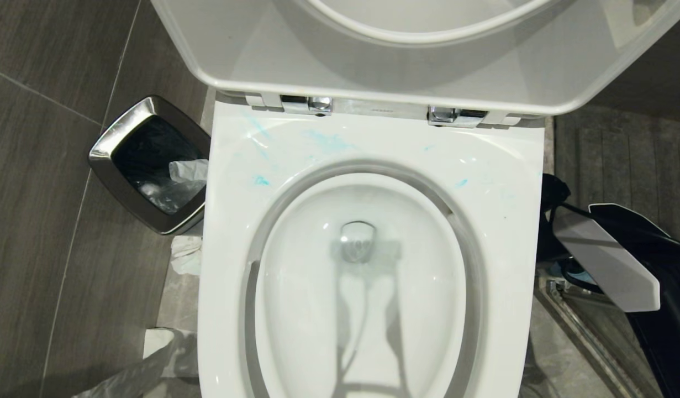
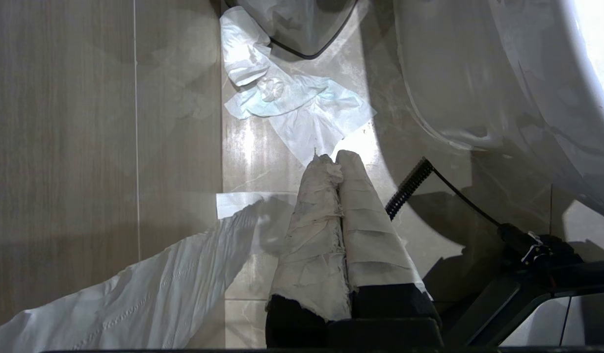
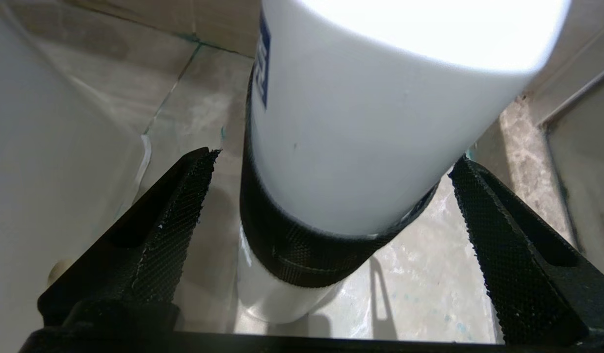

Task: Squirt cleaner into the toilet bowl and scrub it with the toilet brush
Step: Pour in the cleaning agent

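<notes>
Nearest in the head view is the toilet bowl (image 1: 367, 287), its oval basin white and wet, with a chrome outlet low in the middle and dark shadows falling across the water. Smears of turquoise-blue liquid mark the broad rim toward the hinges. Beside the toilet's left side, low over the floor, the left gripper (image 2: 335, 158) points down with its paper-wrapped fingers pressed together and nothing between them; a crumpled tissue (image 2: 292, 105) lies on the tiles just past its tip, and a long strip of paper (image 2: 135, 299) trails across the floor nearer the camera. On the toilet's right side the right arm (image 1: 605, 260) reaches down between the bowl and a metal floor rail. Its right gripper (image 3: 331, 196) has its black textured fingers (image 3: 174, 215) spread wide on either side of a white cylinder with a black band, standing on the floor; this looks like the cleaner bottle, though only part of it shows, and neither finger clearly touches it. Farther back, the chrome hinges (image 1: 306, 104) join the raised seat and lid (image 1: 417, 61). Left of the toilet stands a steel-rimmed bin (image 1: 152, 163) lined with a black bag and holding white paper.
</notes>
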Robot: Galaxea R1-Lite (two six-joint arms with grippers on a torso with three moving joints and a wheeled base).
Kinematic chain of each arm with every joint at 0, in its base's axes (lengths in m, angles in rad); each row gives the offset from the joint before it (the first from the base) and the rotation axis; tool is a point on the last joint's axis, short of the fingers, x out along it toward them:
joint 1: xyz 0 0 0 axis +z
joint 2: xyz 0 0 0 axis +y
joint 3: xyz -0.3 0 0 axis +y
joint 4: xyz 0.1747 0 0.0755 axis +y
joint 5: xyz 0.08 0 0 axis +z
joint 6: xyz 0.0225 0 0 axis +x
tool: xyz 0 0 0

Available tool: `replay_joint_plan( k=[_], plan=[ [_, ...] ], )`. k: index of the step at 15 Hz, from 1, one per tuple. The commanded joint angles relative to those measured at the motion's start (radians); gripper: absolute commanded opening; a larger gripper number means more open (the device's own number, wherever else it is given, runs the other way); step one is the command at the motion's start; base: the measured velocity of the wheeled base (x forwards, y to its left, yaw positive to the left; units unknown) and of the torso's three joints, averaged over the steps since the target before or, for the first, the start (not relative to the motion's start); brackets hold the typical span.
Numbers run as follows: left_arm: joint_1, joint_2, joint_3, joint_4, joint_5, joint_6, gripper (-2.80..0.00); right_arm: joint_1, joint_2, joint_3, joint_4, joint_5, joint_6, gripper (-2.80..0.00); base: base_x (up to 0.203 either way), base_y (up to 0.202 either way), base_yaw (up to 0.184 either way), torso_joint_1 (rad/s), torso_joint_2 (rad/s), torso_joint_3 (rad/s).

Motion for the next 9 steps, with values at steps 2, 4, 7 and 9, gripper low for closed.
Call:
replay_joint_plan(
  k=[2, 4, 7, 9],
  plan=[
    [0.0, 0.001, 0.008, 0.0, 0.0, 0.001, -2.8, 0.0, 0.015, -0.019, -0.009, 0.002, -0.011, 0.0, 0.0, 0.0, 0.0, 0.0, 0.0, 0.0],
    [0.0, 0.001, 0.008, 0.001, 0.0, 0.001, -2.8, 0.0, 0.024, -0.032, -0.009, 0.003, -0.011, 0.0, 0.0, 0.0, 0.0, 0.0, 0.0, 0.0],
    [0.0, 0.001, 0.008, 0.0, 0.0, 0.001, -2.8, 0.0, 0.033, -0.061, -0.009, 0.002, -0.025, 0.0, 0.0, 0.0, 0.0, 0.0, 0.0, 0.0],
    [0.0, 0.001, 0.008, 0.0, 0.0, 0.001, -2.8, 0.0, 0.033, -0.062, -0.009, 0.004, -0.027, 0.0, 0.0, 0.0, 0.0, 0.0, 0.0, 0.0]
  ],
)
